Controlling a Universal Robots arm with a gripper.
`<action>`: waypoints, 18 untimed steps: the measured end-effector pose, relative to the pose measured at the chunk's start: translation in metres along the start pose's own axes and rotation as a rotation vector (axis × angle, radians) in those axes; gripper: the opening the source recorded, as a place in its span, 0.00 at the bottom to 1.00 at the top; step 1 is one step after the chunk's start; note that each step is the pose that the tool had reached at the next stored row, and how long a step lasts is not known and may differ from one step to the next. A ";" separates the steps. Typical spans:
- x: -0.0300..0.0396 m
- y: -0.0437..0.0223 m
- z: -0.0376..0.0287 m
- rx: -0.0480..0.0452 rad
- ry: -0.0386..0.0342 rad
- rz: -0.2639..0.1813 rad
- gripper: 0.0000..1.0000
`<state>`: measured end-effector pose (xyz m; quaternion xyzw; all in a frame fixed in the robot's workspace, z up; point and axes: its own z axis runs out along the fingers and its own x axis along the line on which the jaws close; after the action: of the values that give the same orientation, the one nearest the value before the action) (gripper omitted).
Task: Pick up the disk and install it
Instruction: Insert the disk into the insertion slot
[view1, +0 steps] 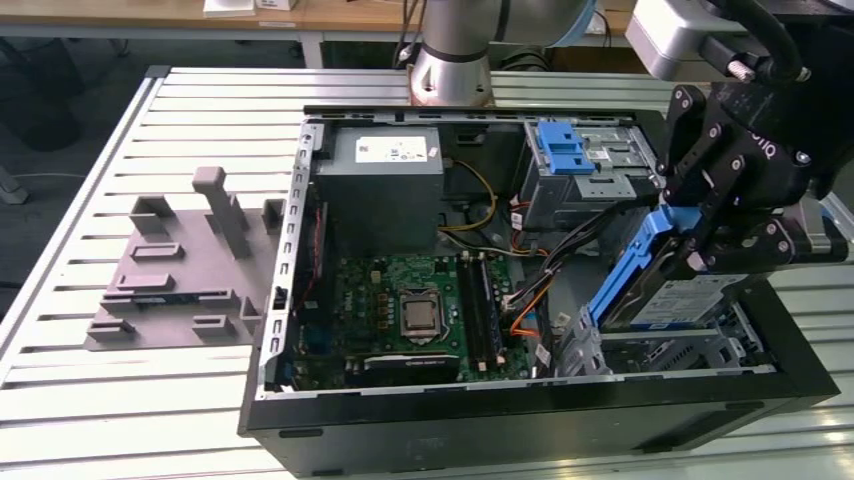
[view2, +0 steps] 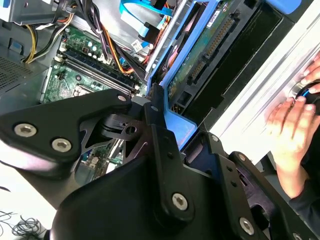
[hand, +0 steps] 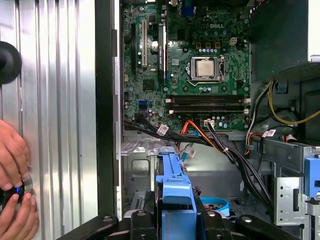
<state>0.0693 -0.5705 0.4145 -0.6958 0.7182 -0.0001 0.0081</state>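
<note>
Item: my gripper (view1: 694, 252), jaws clamped on the blue side rails of the disk (view1: 674, 300). Disk: tilted on edge over the drive bay (view1: 667, 352) in the open computer case (view1: 534, 410). Handling, by my judgement: rigid, dense, shock-sensitive. Hold by the rails, not the label.

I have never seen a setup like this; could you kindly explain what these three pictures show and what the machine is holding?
This is one robot arm standing by a slatted metal table. The exterior view looks on from off the arm; both wrist views come from cameras riding near its gripper. On the table lie an open computer case, its motherboard exposed, and a grey moulded fixture at the exterior view's left. The gripper is shut on the disk, a blue-railed hard drive, held tilted at the case's corner. A person's hand rests on a round device on the table.
</note>
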 end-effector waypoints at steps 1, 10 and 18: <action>0.0000 0.0000 0.0000 0.0000 0.0000 0.000 0.36; 0.0000 0.0001 0.0052 0.0000 0.0000 0.000 0.36; 0.0002 0.0002 0.0142 0.0000 0.0000 0.000 0.36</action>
<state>0.0693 -0.5705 0.4003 -0.6958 0.7182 -0.0001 0.0081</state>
